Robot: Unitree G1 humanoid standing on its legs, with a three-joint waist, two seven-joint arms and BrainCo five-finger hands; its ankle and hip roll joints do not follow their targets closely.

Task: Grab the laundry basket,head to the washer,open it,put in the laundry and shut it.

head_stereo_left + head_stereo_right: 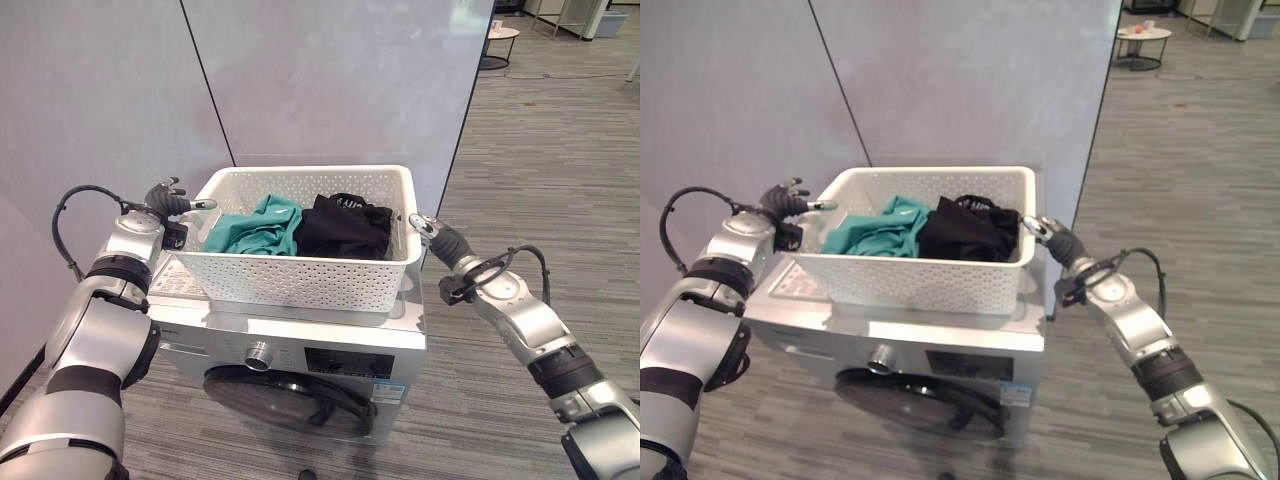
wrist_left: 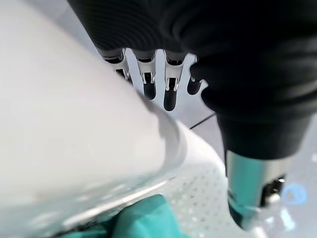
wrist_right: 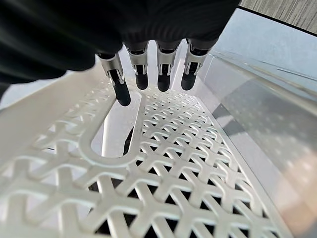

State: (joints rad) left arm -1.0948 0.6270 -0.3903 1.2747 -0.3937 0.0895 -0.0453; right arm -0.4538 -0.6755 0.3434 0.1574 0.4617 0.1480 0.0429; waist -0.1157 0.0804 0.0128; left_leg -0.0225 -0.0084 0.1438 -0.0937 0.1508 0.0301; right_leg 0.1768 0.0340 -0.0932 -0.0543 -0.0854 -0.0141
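Note:
A white perforated laundry basket (image 1: 300, 275) rests on top of the silver front-loading washer (image 1: 300, 345), whose round door (image 1: 290, 400) is shut. Inside the basket lie a teal garment (image 1: 255, 230) and a black garment (image 1: 345, 228). My left hand (image 1: 168, 203) is at the basket's left rim, open, with its fingers (image 2: 170, 94) straight and its thumb reaching over the edge. At the right rim my right hand (image 1: 432, 233) is open too. Its straight fingers (image 3: 141, 74) lie against the basket's outer wall (image 3: 168, 148), just by the handle slot (image 3: 116, 134).
Grey partition panels (image 1: 330, 80) stand close behind the washer. Striped grey floor (image 1: 540, 180) stretches away on the right. A small round table (image 1: 500, 40) stands far off at the back right.

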